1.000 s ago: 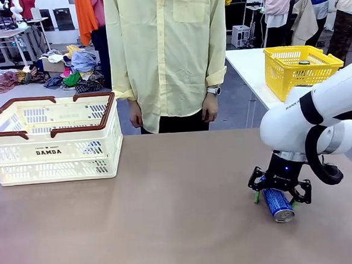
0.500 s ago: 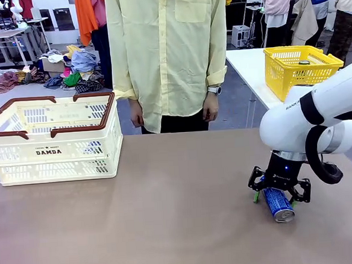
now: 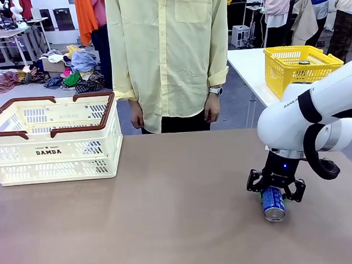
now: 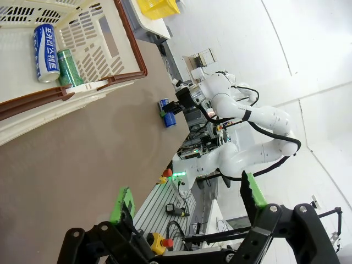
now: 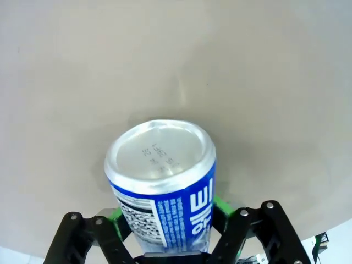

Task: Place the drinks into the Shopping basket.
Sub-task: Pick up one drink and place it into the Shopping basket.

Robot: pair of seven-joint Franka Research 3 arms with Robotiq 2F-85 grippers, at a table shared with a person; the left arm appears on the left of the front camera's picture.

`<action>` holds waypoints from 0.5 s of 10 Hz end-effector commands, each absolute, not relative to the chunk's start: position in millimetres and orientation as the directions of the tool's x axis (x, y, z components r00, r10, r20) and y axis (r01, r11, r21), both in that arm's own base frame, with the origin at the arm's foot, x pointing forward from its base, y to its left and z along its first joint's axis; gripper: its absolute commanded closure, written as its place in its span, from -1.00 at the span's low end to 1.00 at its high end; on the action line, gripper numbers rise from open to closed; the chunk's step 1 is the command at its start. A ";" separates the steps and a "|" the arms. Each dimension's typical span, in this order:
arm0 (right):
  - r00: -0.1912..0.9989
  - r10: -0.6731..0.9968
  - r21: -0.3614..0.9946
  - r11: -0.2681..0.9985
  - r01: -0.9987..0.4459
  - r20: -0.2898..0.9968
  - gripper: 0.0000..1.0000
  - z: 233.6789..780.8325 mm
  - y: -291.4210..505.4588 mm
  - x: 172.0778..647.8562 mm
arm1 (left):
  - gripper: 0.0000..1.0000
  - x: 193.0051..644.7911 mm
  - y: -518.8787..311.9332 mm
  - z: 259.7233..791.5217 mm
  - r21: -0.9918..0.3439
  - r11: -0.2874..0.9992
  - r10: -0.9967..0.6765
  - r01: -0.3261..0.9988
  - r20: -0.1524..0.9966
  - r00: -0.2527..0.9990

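R gripper [image 3: 273,199] pinching blue can [image 3: 273,206], axis tipped twd cam | Shopping basket [image 3: 56,153] far off to robot's left | L gripper [image 4: 187,187] spread

Glossy blue metal can [image 5: 159,187] with a shiny silver end; smooth matt brown desk [image 3: 171,229]; cream slotted plastic Shopping basket [image 3: 50,141].

Right claw [image 3: 273,195] shifted a little toward the desk's [image 3: 170,217] middle, blue can [image 3: 273,205] in its grip swung from slanted to end-on, silver end now facing the front camera.
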State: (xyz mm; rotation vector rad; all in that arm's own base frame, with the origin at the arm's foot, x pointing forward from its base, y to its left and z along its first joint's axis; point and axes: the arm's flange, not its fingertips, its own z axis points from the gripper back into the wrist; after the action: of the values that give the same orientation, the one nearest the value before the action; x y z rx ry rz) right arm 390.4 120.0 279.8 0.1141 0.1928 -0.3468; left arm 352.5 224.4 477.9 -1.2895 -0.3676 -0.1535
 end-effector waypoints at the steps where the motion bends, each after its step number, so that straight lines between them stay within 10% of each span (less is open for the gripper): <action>1: 0.929 -0.292 0.052 0.949 0.311 -0.226 1.00 274.8 119.0 390.7 | -1.00 350.5 222.3 479.5 -0.909 0.280 0.099 0.310 0.348 0.932; 5: 0.929 -0.286 0.063 0.949 0.309 -0.236 1.00 279.7 120.2 388.5 | -1.00 350.5 222.3 479.5 -0.909 0.280 0.099 0.310 0.348 0.932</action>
State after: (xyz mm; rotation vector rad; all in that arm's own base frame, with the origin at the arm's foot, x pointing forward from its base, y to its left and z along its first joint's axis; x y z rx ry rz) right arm 390.7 120.5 278.0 0.1096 0.2056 -0.3307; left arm 352.5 224.4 477.9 -1.2895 -0.3676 -0.1535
